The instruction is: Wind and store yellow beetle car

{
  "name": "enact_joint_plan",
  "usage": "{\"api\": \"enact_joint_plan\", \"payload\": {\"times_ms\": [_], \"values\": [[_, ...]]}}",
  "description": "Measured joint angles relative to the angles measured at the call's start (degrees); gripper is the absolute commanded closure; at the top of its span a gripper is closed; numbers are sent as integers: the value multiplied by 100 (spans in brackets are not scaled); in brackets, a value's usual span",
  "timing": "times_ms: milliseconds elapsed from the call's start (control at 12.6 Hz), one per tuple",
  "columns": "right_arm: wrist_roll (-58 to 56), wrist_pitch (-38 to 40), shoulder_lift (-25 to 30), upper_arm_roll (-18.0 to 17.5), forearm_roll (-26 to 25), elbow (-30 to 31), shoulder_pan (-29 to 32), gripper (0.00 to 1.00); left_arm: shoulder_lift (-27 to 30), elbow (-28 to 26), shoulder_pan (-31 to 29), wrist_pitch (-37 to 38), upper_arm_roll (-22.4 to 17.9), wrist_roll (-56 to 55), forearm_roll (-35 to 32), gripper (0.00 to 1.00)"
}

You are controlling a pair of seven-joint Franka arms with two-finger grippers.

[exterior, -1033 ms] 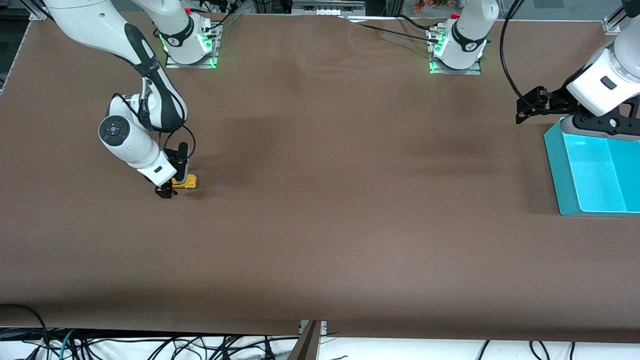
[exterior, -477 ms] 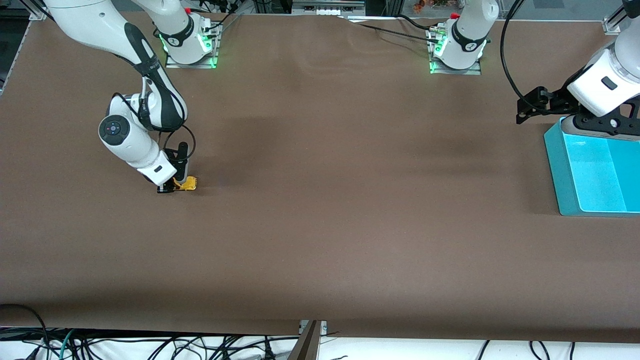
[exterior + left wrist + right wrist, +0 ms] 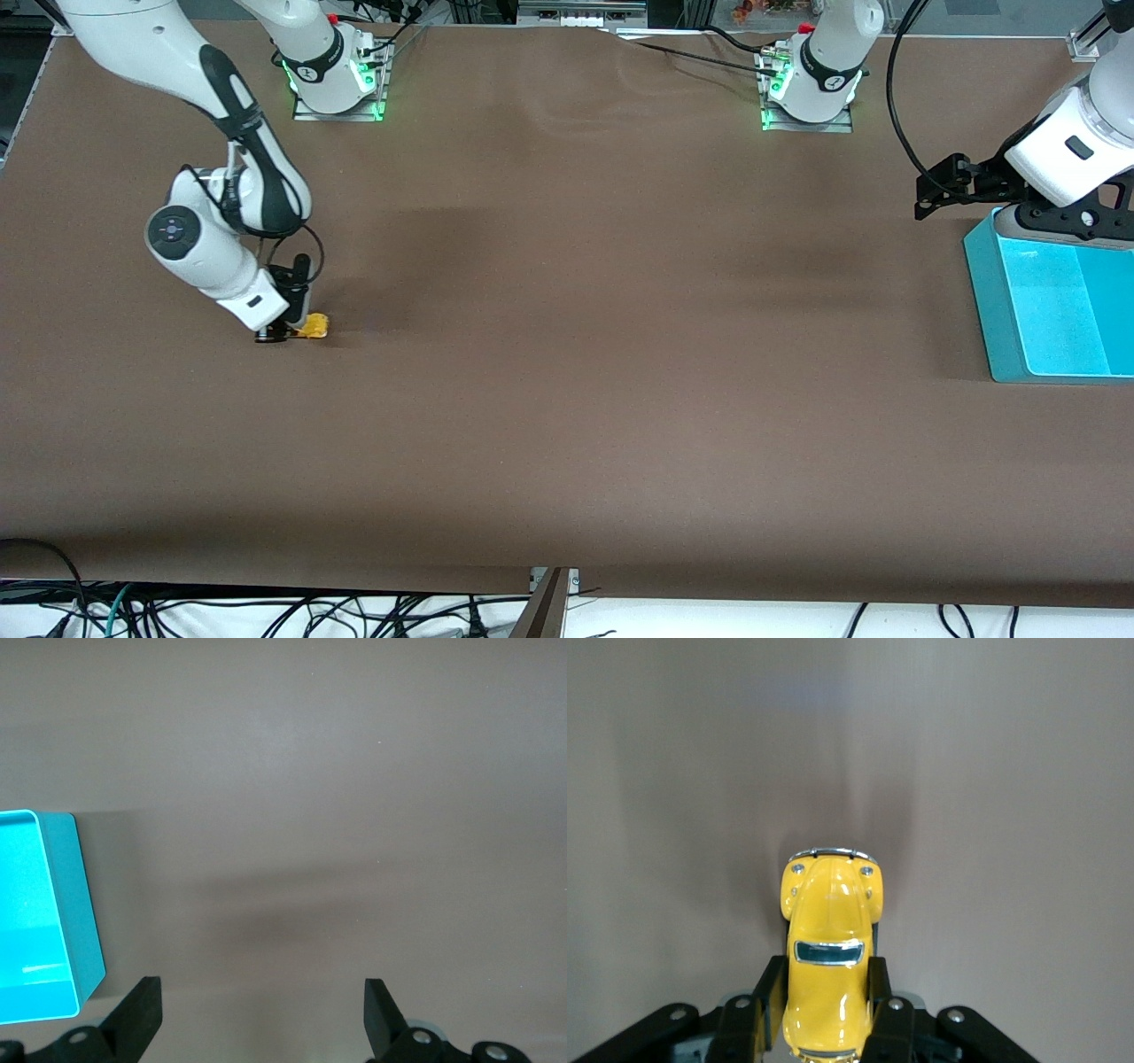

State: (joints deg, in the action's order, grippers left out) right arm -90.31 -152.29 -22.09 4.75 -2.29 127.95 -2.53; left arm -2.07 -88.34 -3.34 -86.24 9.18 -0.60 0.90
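Even overhead light; soft shadows; sharp focus.

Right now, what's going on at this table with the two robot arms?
The right gripper is shut on the yellow beetle car, holding it low on the brown table toward the right arm's end, the car's nose pointing out from between the fingers. The left gripper waits, open, above the table beside the turquoise bin at the left arm's end. The bin looks empty; the car is not stored yet.
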Motion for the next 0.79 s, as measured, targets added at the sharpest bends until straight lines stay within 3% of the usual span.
{"api": "enact_joint_plan", "payload": {"times_ms": [318,477,556,636,715,794], "values": [[-1336,-49,-113,8,0,-161,1172,84,0,0,-1,0,1,0,0,0],[-1686,-40,-196,2,1,-293,1452,83,0,0,-1,0,1,0,0,0],[-1723,-34,-207,1,0,-310,1474,78,0,0,-1,0,1,0,0,0],[-1725,-31,-207,-6,0,-310,1474,19,0,0,-1,0,1,0,0,0],[-1726,-30,-207,-7,0,-310,1474,0,0,0,-1,0,1,0,0,0],[-1727,-34,-239,-26,31,-314,1474,0,0,0,-1,0,1,0,0,0]]}}
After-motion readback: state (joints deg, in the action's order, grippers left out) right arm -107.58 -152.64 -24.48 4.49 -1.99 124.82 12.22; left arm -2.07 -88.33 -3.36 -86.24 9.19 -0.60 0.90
